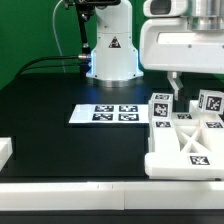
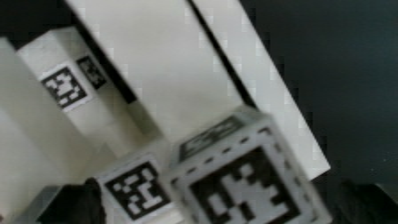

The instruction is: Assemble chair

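Observation:
The white chair parts lie grouped at the exterior view's right: an X-braced flat panel (image 1: 192,137), a tagged block (image 1: 161,106) and another tagged piece (image 1: 210,101) behind it. My gripper (image 1: 186,92) hangs just above this group, one finger (image 1: 174,86) reaching down beside the tagged block. In the wrist view a chunky block with two tags (image 2: 222,180) fills the space at my gripper (image 2: 214,216), and a long white piece with a tag (image 2: 80,85) lies beyond it. The jaws stand wide, with a dark finger (image 2: 63,206) off to one side of the block. No grip shows.
The marker board (image 1: 105,114) lies flat in the middle of the black table, in front of the robot base (image 1: 110,50). A plain white block (image 1: 5,151) sits at the exterior view's left edge. The table's white front edge (image 1: 80,195) runs along the bottom.

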Robot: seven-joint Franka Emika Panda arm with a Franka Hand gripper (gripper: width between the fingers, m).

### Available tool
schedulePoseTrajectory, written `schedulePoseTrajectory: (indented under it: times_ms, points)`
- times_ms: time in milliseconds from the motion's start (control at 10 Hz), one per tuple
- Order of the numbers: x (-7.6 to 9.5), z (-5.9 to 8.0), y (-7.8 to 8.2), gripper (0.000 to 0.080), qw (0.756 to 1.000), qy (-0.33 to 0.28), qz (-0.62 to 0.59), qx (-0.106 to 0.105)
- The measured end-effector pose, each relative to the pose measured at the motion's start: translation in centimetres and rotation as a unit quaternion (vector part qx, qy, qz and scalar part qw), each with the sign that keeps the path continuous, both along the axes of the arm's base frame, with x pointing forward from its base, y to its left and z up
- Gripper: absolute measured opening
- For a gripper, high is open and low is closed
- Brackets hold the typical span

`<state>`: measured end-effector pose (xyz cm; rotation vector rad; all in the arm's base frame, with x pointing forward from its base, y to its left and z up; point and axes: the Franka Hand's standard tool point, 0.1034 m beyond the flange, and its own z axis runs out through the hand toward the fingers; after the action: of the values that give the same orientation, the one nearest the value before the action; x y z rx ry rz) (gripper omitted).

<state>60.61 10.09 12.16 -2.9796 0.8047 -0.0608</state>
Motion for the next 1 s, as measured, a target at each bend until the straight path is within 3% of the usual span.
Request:
schedulePoseTrajectory:
  times_ms: [400, 700, 800, 900, 1000]
  points:
    - [-0.3, -0.69, 0.55, 0.0649, 0.99, 0.0, 0.138, -0.015]
    - [-0.26, -0.73, 0.47, 0.0649, 0.991, -0.002, 0.135, -0.015]
    - [-0.25, -0.73, 0.46, 0.0562, 0.991, -0.002, 0.133, -0.015]
    - [-0.25, -0.73, 0.45, 0.0392, 0.992, -0.001, 0.125, -0.015]
    - [-0.25, -0.73, 0.45, 0.0392, 0.992, -0.001, 0.123, -0.015]
